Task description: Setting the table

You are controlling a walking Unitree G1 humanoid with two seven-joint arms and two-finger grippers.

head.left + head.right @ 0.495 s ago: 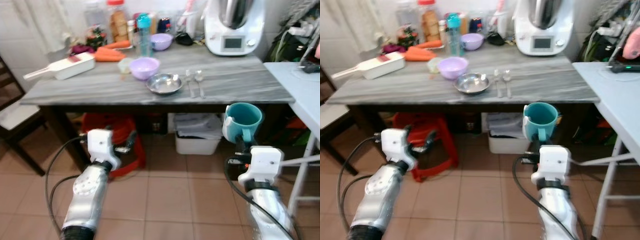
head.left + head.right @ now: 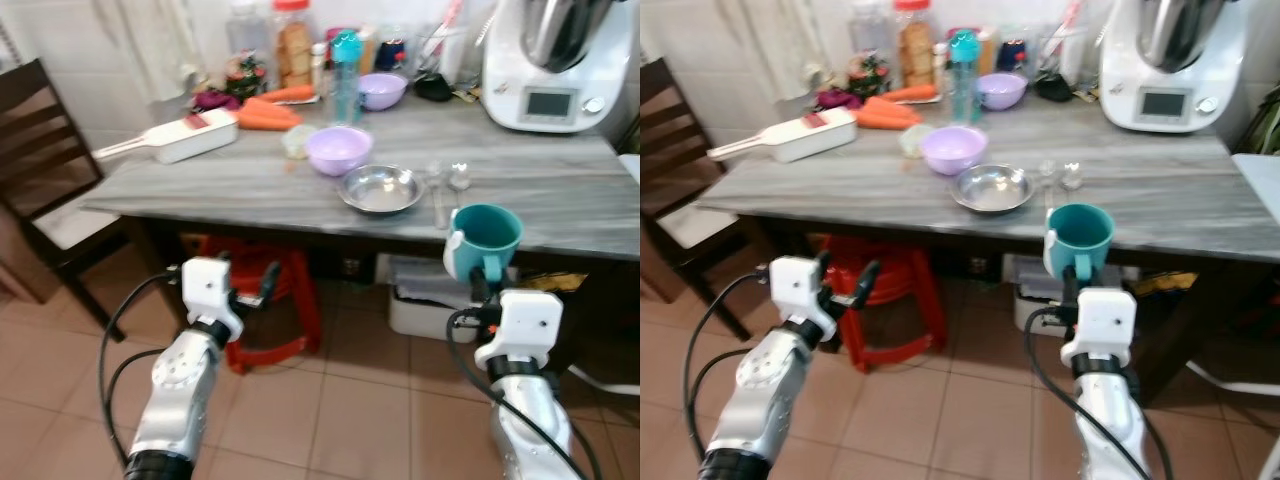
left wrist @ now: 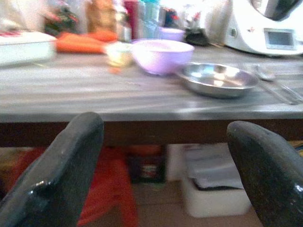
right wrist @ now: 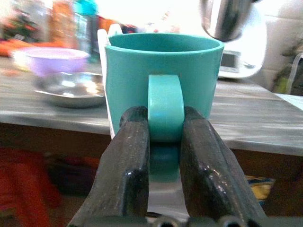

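Teal mug (image 2: 486,238) clenched by handle in right gripper (image 4: 164,142) jaws, lower right; left gripper (image 2: 252,290) jaws released. We judge carry step; next, raise mug onto table (image 2: 560,205).

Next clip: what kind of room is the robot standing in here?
Most likely a home kitchen or dining corner: a grey wood-grain table holds a white food-processor appliance, orange carrots and a round steel dish, with a dark wooden chair on a tiled floor.
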